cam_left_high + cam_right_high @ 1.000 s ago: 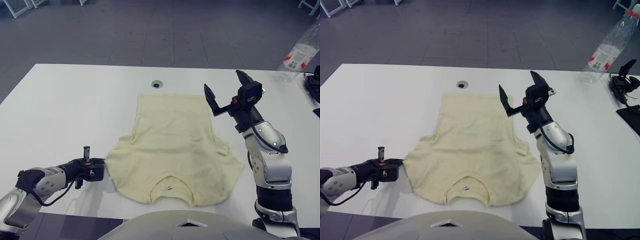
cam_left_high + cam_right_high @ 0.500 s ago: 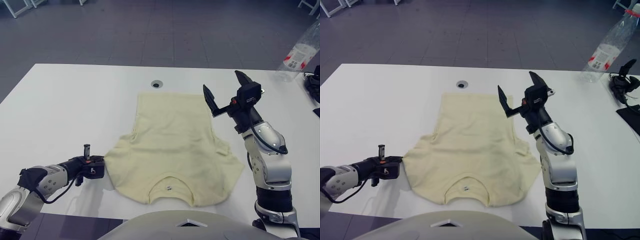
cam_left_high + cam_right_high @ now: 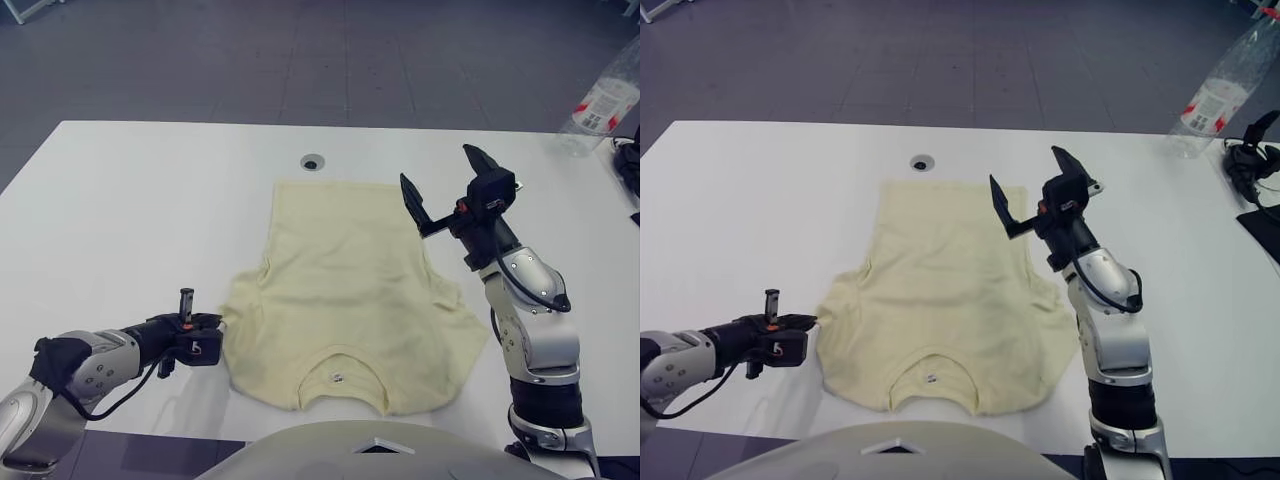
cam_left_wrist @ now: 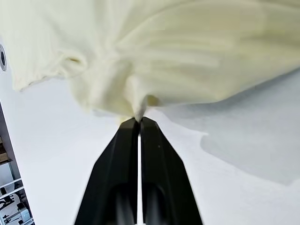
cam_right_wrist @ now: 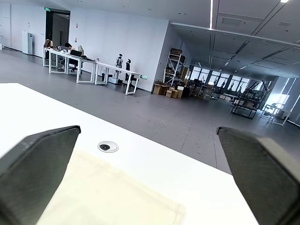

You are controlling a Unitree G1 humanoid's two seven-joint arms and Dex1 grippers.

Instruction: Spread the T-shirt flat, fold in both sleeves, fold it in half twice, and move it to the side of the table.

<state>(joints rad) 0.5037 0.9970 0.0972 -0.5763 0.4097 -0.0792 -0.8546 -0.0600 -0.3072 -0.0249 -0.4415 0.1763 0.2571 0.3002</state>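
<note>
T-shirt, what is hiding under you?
The T-shirt lies on the white table, which shows all around it. The cloth covers the part of the table beneath it, so anything lying there cannot be seen. The left gripper pinches a sleeve's edge.

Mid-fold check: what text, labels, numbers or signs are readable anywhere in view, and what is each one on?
No text here can be read.
Label on the bottle: red and white print, too small and blurred to read.
Green sign in the room behind: too small to read.
T-shirt: plain, no print visible.
</note>
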